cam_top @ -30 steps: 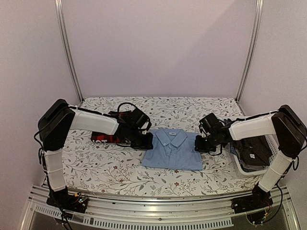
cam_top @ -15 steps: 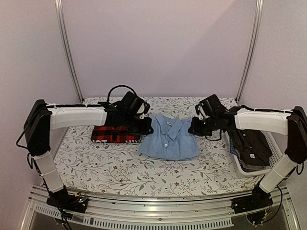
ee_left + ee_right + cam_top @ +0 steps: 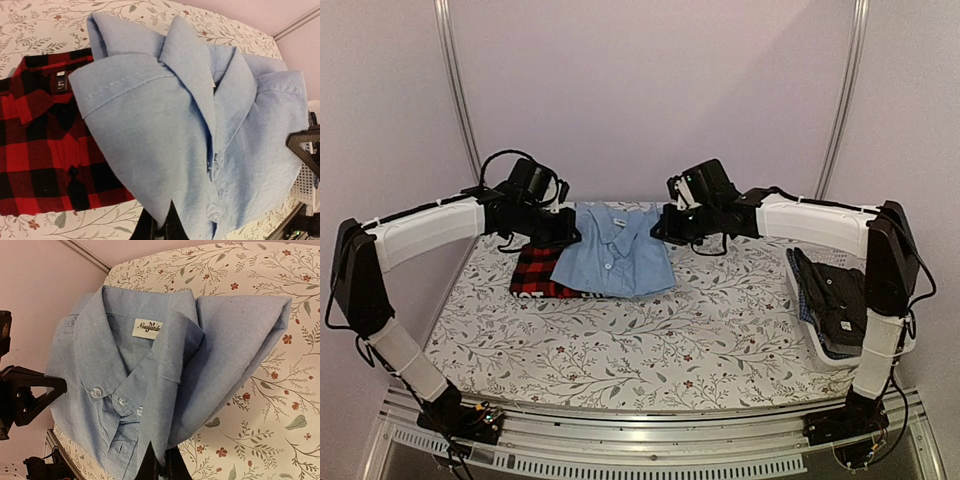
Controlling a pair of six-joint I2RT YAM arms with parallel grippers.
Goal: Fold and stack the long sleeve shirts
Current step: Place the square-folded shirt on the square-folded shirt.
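Note:
A folded light blue long sleeve shirt (image 3: 615,262) hangs between my two grippers above the back of the table. Its lower left part overlaps a folded red-and-black plaid shirt (image 3: 532,272) lying on the table. My left gripper (image 3: 565,232) is shut on the blue shirt's left shoulder edge; its tips (image 3: 162,227) pinch the cloth (image 3: 200,130), with the plaid shirt (image 3: 40,150) beyond. My right gripper (image 3: 662,228) is shut on the right shoulder edge; its tips (image 3: 161,465) clamp the blue fabric (image 3: 150,370) below the collar label.
A white basket (image 3: 828,357) at the table's right edge holds dark checked shirts (image 3: 840,300). The floral tablecloth (image 3: 650,340) covers the table. Metal frame posts (image 3: 460,100) stand at the back corners, with the wall close behind the arms.
Both arms have lifted the blue shirt from the table's middle and carried it back and to the left, so it now partly overlaps the plaid shirt. Both grips stayed shut.

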